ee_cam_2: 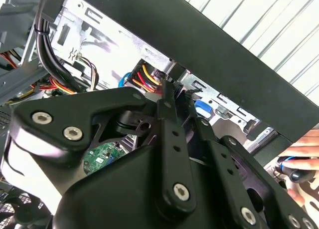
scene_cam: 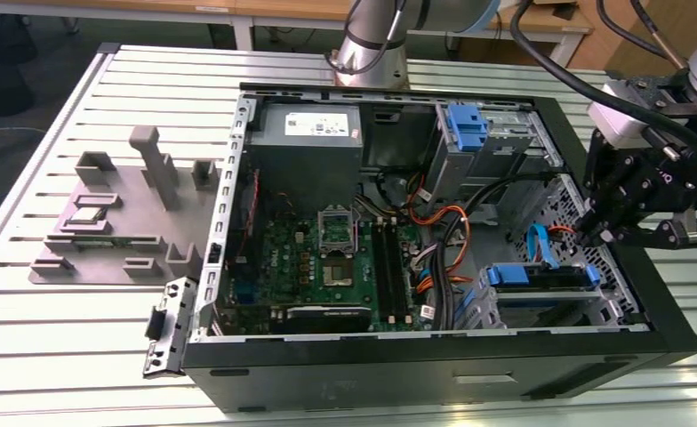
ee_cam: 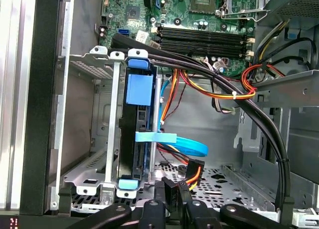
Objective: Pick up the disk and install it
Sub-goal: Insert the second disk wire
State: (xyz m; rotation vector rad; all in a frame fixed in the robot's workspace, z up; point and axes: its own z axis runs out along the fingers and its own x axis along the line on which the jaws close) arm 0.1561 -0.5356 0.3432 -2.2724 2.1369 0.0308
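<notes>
The gripper was held over the open computer case at the exterior view's right side, fingers closed on a black cable connector. The disk, edged by blue rails, was seated in the drive cage just below it.

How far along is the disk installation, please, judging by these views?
Mostly done, it seems: the disk, in its blue carrier, sits in the metal drive cage inside the computer case. In hand: the end effector hangs over the case's edge near the cage, apart from the disk. Left: whether the disk is fully seated and cabled cannot be told.
</notes>
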